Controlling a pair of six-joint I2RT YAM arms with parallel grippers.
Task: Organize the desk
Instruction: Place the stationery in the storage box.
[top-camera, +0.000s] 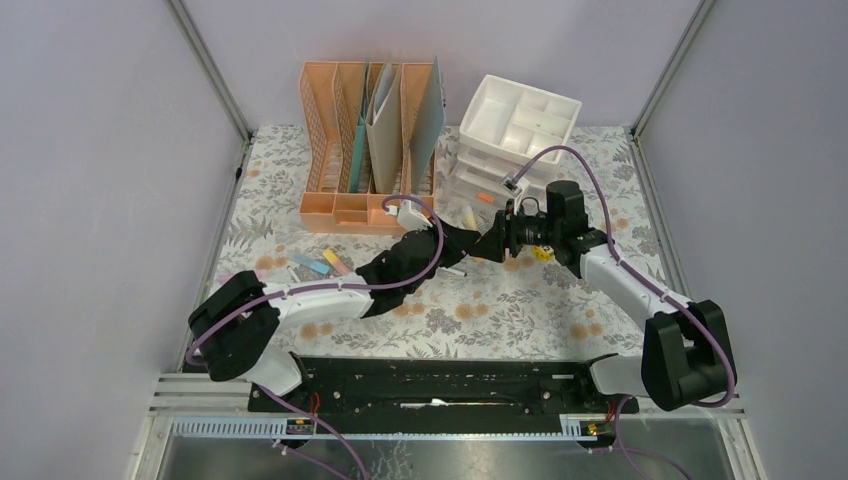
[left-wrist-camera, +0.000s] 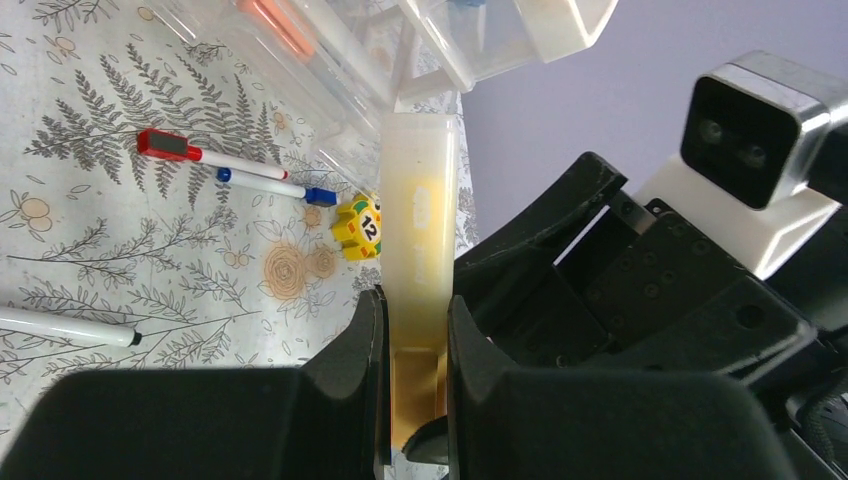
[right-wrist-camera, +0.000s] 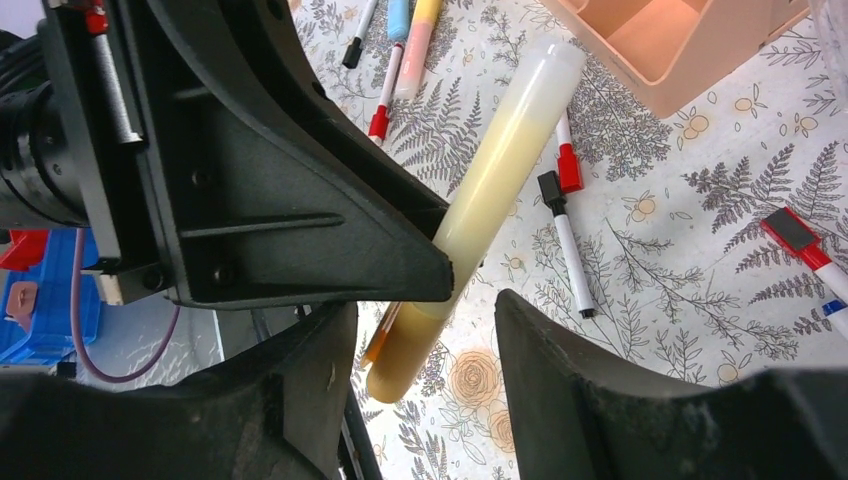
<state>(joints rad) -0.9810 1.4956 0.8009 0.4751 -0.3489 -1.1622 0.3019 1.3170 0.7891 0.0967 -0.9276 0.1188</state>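
Above mid-bench: tube (left-wrist-camera: 420, 230) is held in the air over the bench (top-camera: 480, 325), the fern-print top that runs under both arms.
Left fingers (left-wrist-camera: 360, 350): clamped tight on the tube near its amber end; the pale end sticks out free.
Right fingers (right-wrist-camera: 560, 380): apart, one on each side of the amber end, neither touching it as far as I can see.
Risk 1: you have little bare tube below the left grip. Close there and you'll likely pinch the left fingers, not the tube.
Risk 2: the tube is round and looks smooth. An off-centre squeeze could twist it out of the left grip.
Risk 3: let go with the left before the right is firm and it drops among the markers (left-wrist-camera: 170, 146) and number tile (left-wrist-camera: 358, 225), and could roll.
Risk 4: the wrists sit very near each other. Any swing could knock them together.
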